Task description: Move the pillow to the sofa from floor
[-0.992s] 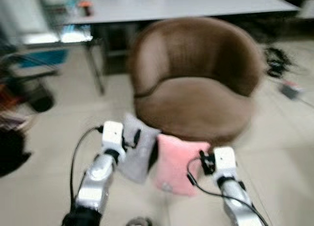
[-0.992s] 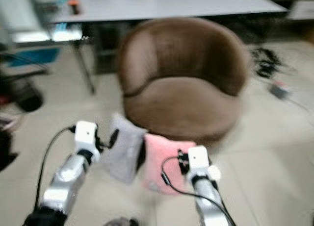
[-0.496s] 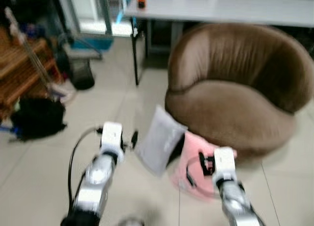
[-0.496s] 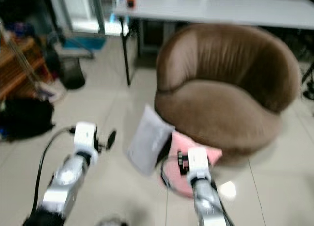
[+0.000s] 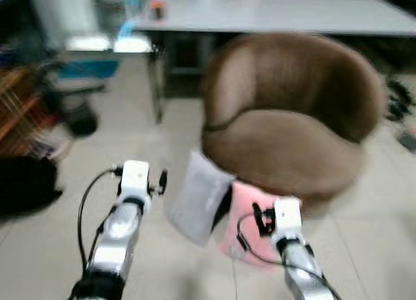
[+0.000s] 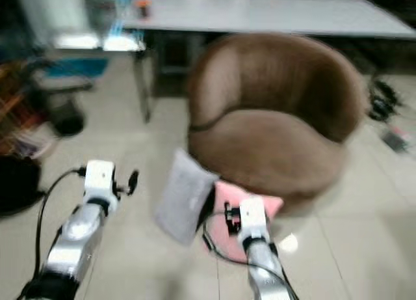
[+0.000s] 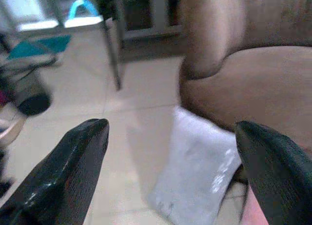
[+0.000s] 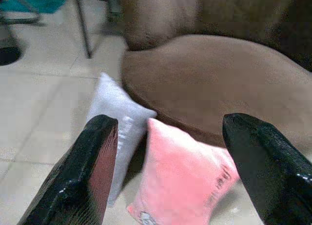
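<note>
A grey pillow (image 5: 198, 199) and a pink pillow (image 5: 250, 209) stand on the tiled floor, leaning against the front of a round brown sofa chair (image 5: 292, 118). My left gripper (image 5: 160, 181) is open, just left of the grey pillow and apart from it. The left wrist view has the grey pillow (image 7: 200, 171) between its spread fingers (image 7: 83, 161). My right gripper (image 5: 259, 220) is open in front of the pink pillow. The right wrist view looks between its fingers (image 8: 92, 161) at the pink pillow (image 8: 185, 181) and the grey pillow (image 8: 114, 122).
A grey table (image 5: 273, 13) stands behind the sofa chair, with a dark leg (image 5: 156, 85) near the chair's left side. A black bag (image 5: 26, 183) and a wooden shelf (image 5: 19, 111) lie at the left. Cables (image 5: 396, 92) lie on the floor at the right.
The whole picture swung sideways and back, so the camera moved. Both pillows still lean on the sofa chair. My left gripper now stands clear of the grey pillow.
</note>
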Controlling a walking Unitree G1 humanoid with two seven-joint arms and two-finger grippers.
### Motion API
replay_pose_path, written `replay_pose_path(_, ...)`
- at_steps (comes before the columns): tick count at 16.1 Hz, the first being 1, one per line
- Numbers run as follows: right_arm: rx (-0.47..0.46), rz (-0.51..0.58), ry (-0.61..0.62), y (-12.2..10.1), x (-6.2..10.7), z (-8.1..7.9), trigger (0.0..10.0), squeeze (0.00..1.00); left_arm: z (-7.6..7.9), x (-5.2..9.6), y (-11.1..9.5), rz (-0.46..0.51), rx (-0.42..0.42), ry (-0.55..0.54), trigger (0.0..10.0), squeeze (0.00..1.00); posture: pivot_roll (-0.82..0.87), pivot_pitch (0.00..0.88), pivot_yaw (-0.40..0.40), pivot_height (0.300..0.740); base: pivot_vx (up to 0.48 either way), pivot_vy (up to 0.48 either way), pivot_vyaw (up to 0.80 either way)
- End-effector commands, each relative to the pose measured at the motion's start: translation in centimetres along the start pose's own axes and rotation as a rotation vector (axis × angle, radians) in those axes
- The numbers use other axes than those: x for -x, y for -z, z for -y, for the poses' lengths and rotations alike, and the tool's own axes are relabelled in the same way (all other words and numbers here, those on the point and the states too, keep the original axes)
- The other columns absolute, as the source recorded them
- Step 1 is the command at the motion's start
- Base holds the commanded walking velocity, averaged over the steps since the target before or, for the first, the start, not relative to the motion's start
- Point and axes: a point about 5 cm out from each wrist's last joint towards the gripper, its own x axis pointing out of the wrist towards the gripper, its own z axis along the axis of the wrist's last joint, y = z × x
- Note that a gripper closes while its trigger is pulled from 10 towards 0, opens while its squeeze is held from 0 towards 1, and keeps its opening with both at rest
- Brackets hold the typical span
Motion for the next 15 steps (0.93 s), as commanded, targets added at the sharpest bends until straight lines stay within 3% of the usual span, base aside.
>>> replay_pose_path(1, 0.0, 0.001, 0.024, 0.0, 0.2, 0.9, 10.0, 0.0, 0.7, -0.4, -0.5, 0.009, -0.02, 0.012, 10.0, 0.0, 0.0, 0.038, 0.023, 0.73, 0.375, -0.292, 0.0)
replay_pose_path(9, 0.007, 0.029, -0.012, -0.6, 0.7, -0.3, 10.0, 0.0, 0.0, -1.0, -0.9, 0.002, -0.161, -0.044, 10.0, 0.0, 0.0, 0.08, 0.019, 0.73, 0.288, -0.378, 0.0)
replay_pose_path(10, 0.009, 0.024, -0.022, -0.6, 0.7, -0.5, 10.0, 0.0, 0.1, -1.1, -0.8, -0.013, -0.247, -0.056, 10.0, 0.0, 0.0, 0.084, 0.017, 0.73, 0.244, -0.412, 0.0)
replay_pose_path(15, 0.012, 0.012, -0.034, -0.4, 0.6, -0.8, 10.0, 0.0, -0.2, -1.1, -0.7, -0.018, -0.244, -0.067, 10.0, 0.0, 0.0, 0.074, 0.02, 0.73, 0.055, -0.411, 0.0)
